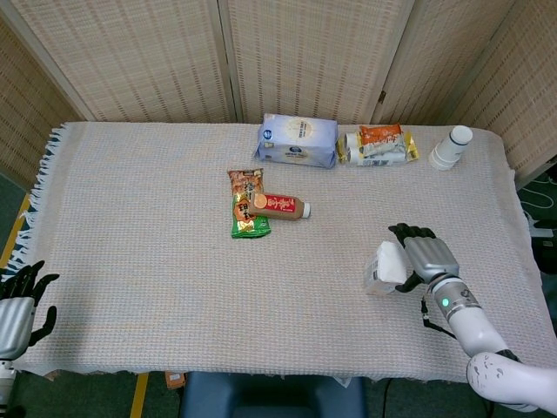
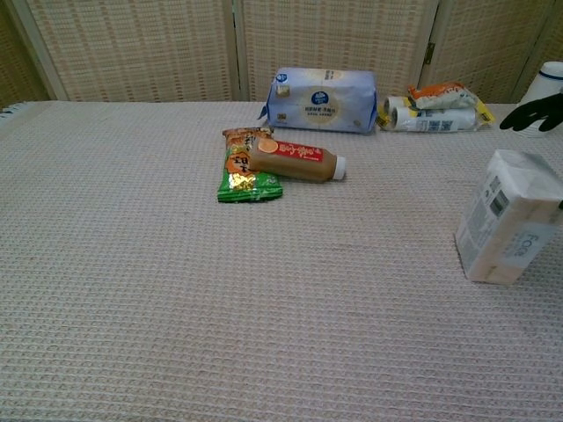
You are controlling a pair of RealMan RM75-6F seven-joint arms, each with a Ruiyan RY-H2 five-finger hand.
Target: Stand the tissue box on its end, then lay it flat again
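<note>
The white tissue box [image 1: 386, 266] [image 2: 510, 217] stands on its end at the right of the table, leaning a little to the right. My right hand [image 1: 427, 259] is against its right side. The dark fingers [image 2: 533, 114] reach beyond the box's top, with a gap to it in the chest view, and the thumb sits at the box's near right side. Nothing is gripped. My left hand [image 1: 17, 305] hangs open off the table's front left corner, far from the box.
A brown bottle [image 1: 280, 205] lies on snack packets [image 1: 247, 203] at mid-table. At the back are a blue tissue pack [image 1: 298, 140], an orange-and-white packet [image 1: 379, 144] and white stacked cups [image 1: 451, 147]. A fringed cloth [image 1: 157, 235] covers the table.
</note>
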